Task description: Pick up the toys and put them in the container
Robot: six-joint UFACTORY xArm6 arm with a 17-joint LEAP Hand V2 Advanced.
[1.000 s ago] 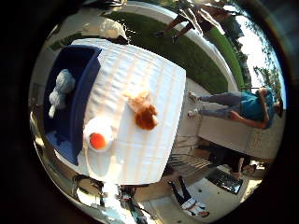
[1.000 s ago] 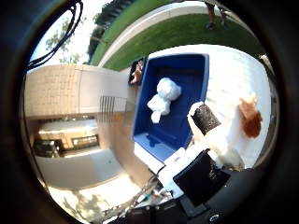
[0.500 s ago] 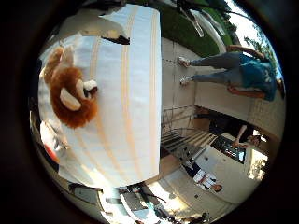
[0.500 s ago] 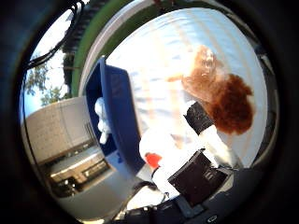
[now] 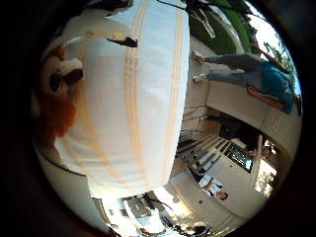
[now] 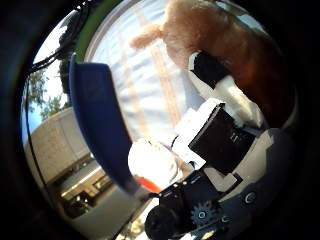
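A brown and orange plush lion (image 6: 228, 42) lies on the table's white striped cloth (image 5: 138, 99), close under the palm. In the little finger side view its face (image 5: 54, 94) shows at the picture's edge. My hand (image 6: 215, 135) is right over it, with a white and black finger (image 6: 205, 68) stretched out against the lion's body. The fingers look straight and do not close round it. The blue container (image 6: 100, 110) stands on the table beside the lion. A white and orange toy (image 6: 150, 168) lies on the cloth next to the container's wall.
The table's edge drops to pavement (image 5: 232, 104) where people (image 5: 252, 74) stand. Grass (image 5: 222, 25) lies beyond. A building and paving (image 6: 60, 150) show past the container.
The hand has come down closer to the lion, which now fills more of both views. The container and the white and orange toy stay where they were.
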